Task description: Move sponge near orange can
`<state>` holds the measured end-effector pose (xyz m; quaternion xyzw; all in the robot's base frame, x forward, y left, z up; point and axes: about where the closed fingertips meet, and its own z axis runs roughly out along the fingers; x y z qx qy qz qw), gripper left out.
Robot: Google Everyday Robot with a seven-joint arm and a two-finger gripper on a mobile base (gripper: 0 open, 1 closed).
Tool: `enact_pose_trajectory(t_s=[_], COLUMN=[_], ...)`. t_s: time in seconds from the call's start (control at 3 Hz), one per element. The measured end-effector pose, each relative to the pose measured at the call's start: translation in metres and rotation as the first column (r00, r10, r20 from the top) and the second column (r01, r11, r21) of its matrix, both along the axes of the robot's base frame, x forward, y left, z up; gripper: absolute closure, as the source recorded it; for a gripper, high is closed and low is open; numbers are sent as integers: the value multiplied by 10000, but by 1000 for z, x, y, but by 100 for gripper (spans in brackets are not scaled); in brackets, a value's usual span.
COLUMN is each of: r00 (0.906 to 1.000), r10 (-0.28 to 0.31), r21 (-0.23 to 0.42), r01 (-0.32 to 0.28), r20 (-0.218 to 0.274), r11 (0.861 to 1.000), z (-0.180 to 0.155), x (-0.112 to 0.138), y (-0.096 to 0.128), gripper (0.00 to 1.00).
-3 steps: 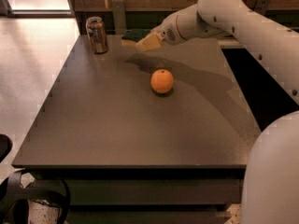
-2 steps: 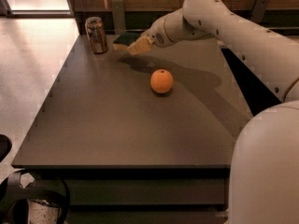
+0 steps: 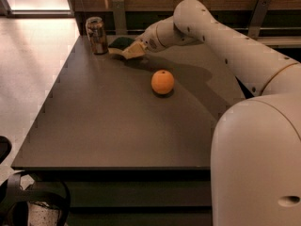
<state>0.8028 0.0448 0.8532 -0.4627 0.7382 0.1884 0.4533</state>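
The orange can (image 3: 97,35), coppery with a silver rim, stands upright at the far left corner of the dark table (image 3: 113,126). The sponge (image 3: 120,43), dark green top over a yellow layer, is just right of the can, low over the table. My gripper (image 3: 129,51) reaches in from the right and is shut on the sponge's right side, with its cream fingers (image 3: 136,49) across the near edge. Whether the sponge touches the table is unclear.
A round orange fruit (image 3: 162,82) sits mid-table, nearer than the sponge and to its right. My white arm (image 3: 225,41) spans the table's far right. A wall rail runs behind the table. The floor lies to the left.
My gripper has carried the sponge leftward and lower, from right of the can toward a spot close beside it. The can and the orange fruit have not moved.
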Motion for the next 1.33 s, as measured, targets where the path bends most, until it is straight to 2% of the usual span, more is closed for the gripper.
enact_pose_trajectory(t_s=[0.33, 1.0, 1.33], r00=[10000, 9999, 9998], r10=[34, 132, 157], r21=[-2, -3, -4], r01=[-34, -133, -157], r20=[-23, -103, -124], r11=[10000, 9999, 9999], z=[-1, -7, -8], x=[-1, -1, -1], y=[2, 10, 11], gripper=[74, 11, 0])
